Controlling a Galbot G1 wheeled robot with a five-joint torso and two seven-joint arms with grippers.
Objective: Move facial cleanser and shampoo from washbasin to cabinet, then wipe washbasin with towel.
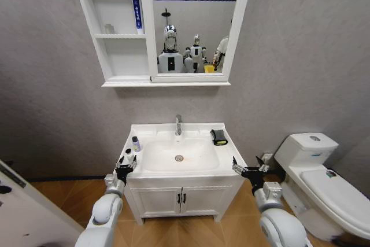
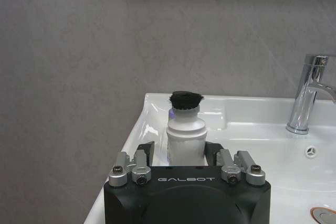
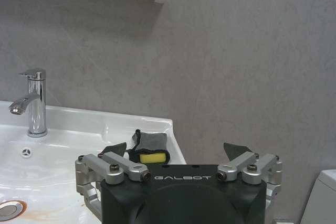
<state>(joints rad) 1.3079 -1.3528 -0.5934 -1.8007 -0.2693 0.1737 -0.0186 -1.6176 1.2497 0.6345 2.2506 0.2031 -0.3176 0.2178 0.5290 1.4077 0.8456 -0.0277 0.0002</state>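
- Step in hand, as I judge it: picking up the first bottle. The left gripper [image 2: 178, 153] has its fingers open either side of the cleanser [image 2: 185, 137], at the left edge of the washbasin [image 1: 228, 163]; the shampoo [image 1: 136, 143] stands just behind.
- Next move calls for closing, then lifting to the cabinet [image 1: 121, 56].
- The right gripper [image 3: 178, 153] waits open near the towel [image 1: 218, 137].
- "GALBOT" is printed on both grippers.
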